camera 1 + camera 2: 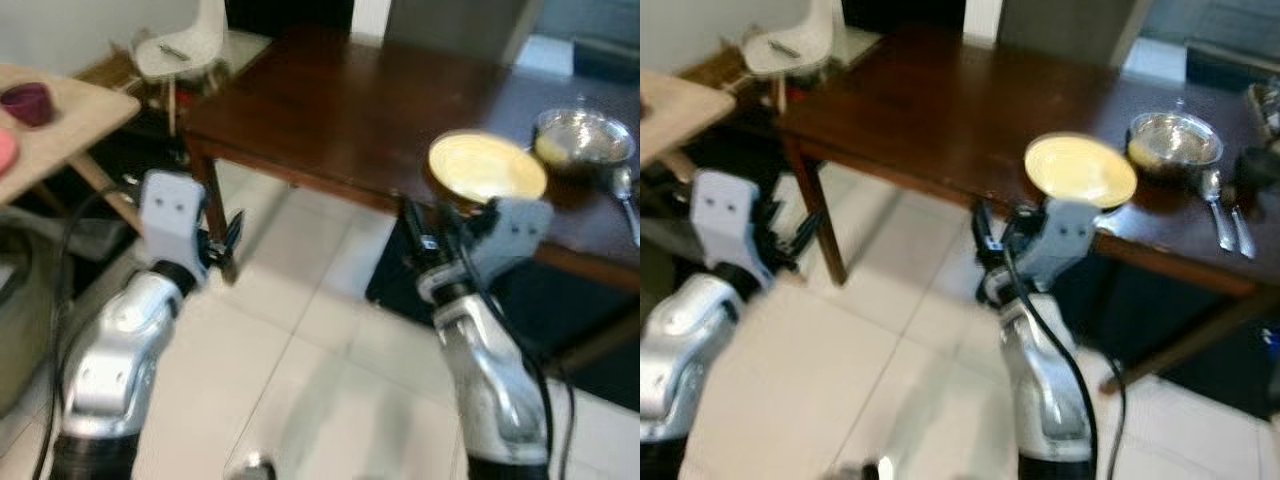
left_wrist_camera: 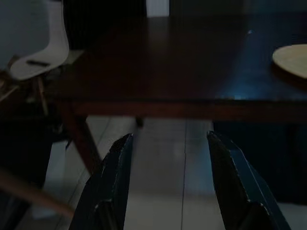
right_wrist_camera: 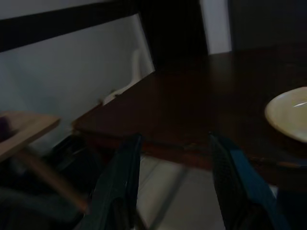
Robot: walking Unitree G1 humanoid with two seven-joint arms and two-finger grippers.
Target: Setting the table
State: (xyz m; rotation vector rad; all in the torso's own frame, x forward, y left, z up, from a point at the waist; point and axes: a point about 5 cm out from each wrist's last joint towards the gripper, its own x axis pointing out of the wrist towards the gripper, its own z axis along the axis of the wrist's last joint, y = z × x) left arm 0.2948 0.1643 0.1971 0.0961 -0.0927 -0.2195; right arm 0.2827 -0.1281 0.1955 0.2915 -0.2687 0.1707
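Arms raised before dark table (image 1: 330, 110), left end effector (image 2: 168, 187) and right end effector (image 3: 175, 187) spread.

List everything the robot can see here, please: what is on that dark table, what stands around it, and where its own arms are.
Dining table: one, dark brown wood, ahead of the robot.
Plate: one, pale yellow, on the table's near edge.
Metal bowl: one, silver, on the table beyond the plate, to its right.
Cutlery: two silver pieces, side by side near the bowl.
Chair: one, white, past the table's far left corner.
Side table: one, light wood, at the left.
Cup: one, dark purple, on the side table.
Floor: white tiles.
Left gripper: black fingers apart, holding nothing, over the floor before the table.
Right gripper: black fingers apart, holding nothing, just short of the plate.
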